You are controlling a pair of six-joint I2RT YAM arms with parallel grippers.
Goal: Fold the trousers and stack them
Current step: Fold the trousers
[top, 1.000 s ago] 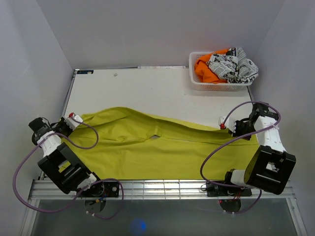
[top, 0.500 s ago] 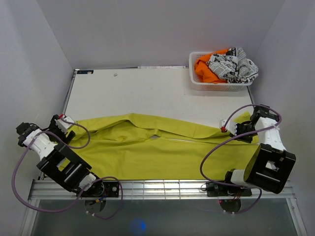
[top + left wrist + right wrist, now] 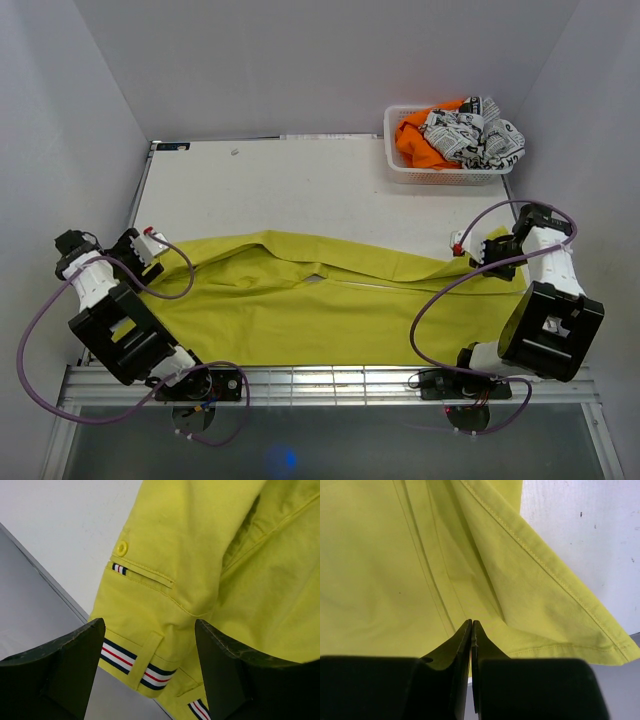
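The yellow trousers [image 3: 300,300] lie spread lengthwise across the near half of the table, waistband at the left and leg ends at the right. My left gripper [image 3: 150,243] hovers open over the waistband corner. In the left wrist view the open gripper [image 3: 149,630] has its fingers on either side of the striped waistband tape [image 3: 120,657], with nothing gripped. A button [image 3: 121,547] and a small striped label [image 3: 119,569] show above it. My right gripper [image 3: 487,255] is shut above the leg end. In the right wrist view the cloth's [image 3: 380,570] creases run beneath the closed, empty fingertips of the gripper [image 3: 471,622].
A white basket [image 3: 400,170] at the back right holds an orange garment [image 3: 415,140] and a black-and-white printed cloth [image 3: 475,135]. White tabletop [image 3: 280,190] shows behind the trousers. A metal rail [image 3: 330,380] runs along the near edge, and walls close in on both sides.
My left gripper pulled the waistband leftward, then opened and let it go. My right gripper stayed shut over the leg end, barely moving.
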